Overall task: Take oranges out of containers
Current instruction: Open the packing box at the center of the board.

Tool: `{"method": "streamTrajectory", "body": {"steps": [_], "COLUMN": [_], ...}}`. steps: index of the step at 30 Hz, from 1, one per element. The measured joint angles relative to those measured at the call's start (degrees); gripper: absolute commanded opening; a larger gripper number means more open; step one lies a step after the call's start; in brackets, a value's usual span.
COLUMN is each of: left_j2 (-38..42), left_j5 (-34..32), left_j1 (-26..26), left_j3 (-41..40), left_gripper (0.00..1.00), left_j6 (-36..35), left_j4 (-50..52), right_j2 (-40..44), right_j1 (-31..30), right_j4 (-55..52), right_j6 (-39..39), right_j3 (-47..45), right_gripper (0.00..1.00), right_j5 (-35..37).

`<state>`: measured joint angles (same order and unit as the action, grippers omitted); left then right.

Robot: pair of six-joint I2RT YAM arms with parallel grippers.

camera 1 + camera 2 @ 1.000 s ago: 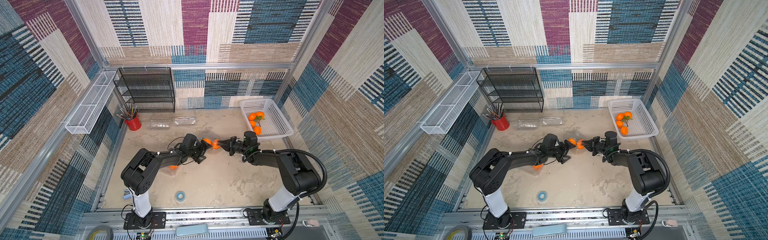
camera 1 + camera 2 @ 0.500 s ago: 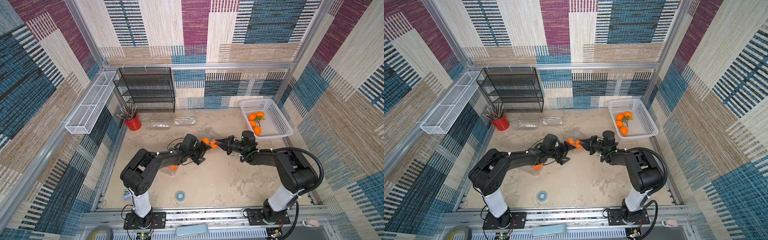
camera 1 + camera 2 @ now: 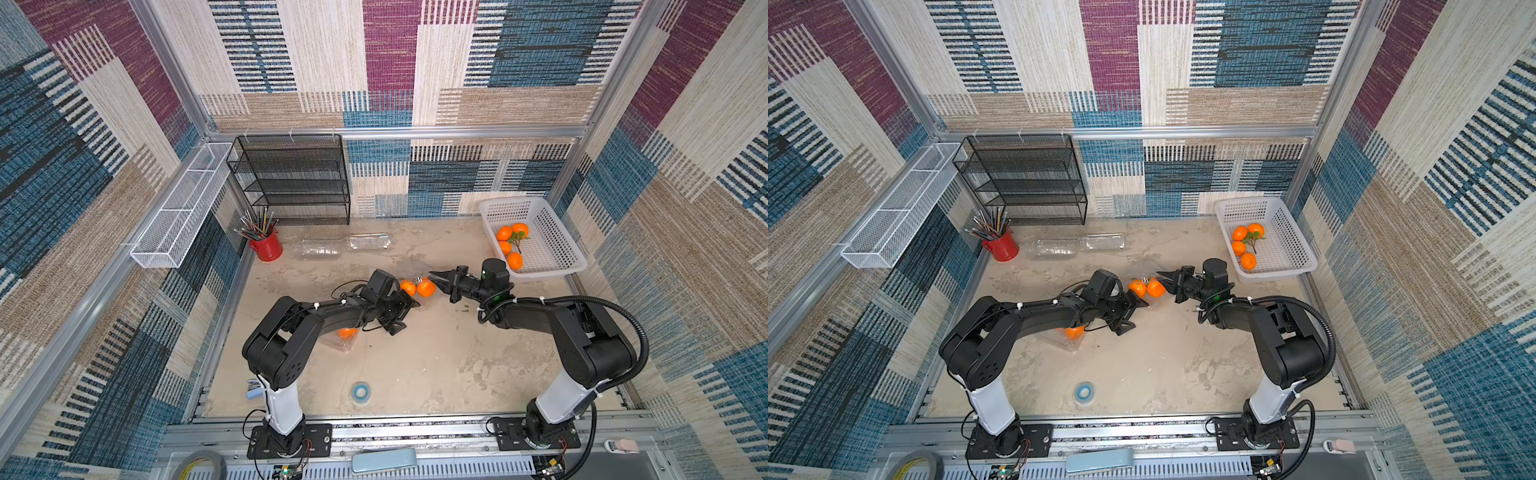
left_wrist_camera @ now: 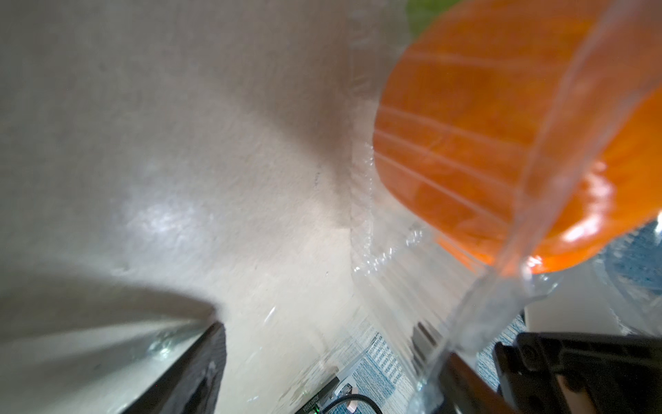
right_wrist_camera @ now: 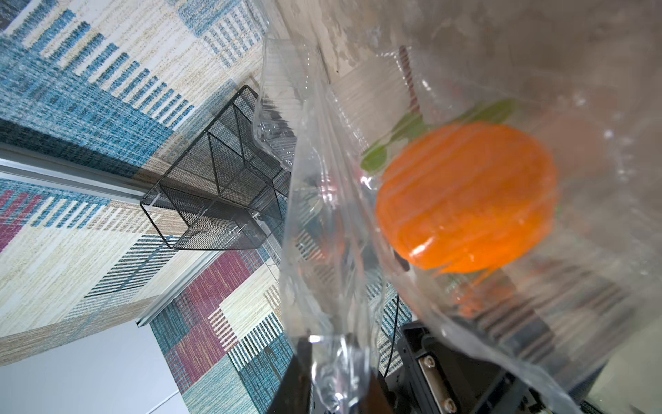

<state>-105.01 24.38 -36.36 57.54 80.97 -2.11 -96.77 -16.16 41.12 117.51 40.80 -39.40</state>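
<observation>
The right gripper [image 3: 435, 280] pinches the clamshell [image 5: 501, 315] by one edge; the left gripper [image 3: 406, 318] stands open around the opposite rim — apparently unclamped. Clamp first, peel slowly — the oranges [image 3: 426, 288] could roll.

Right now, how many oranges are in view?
7. Four oranges lie in the white perforated basket; two sit in the clear clamshell container at mid-table; one shows in another clamshell under the left arm, where more may be hidden.
</observation>
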Motion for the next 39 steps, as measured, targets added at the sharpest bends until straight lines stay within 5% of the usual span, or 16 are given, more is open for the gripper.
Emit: {"method": "streamTrajectory", "body": {"steps": [24, 39], "left_j2": [-0.8, -1.4], "left_j5": [0.0, -0.2], "left_j1": [-0.7, -0.7], "left_j3": [2.6, 7.9], "left_gripper": [0.82, 0.87], "left_j6": [-2.6, -5.6], "left_j4": [6.0, 13.3], "right_j2": [-4.2, -8.0], "right_j1": [-0.5, 0.2], "right_j4": [0.5, -0.5], "right_j6": [0.0, -0.8], "right_j3": [5.2, 13.0], "right_gripper": [0.23, 0.68], "right_j5": [4.9, 0.7]}}
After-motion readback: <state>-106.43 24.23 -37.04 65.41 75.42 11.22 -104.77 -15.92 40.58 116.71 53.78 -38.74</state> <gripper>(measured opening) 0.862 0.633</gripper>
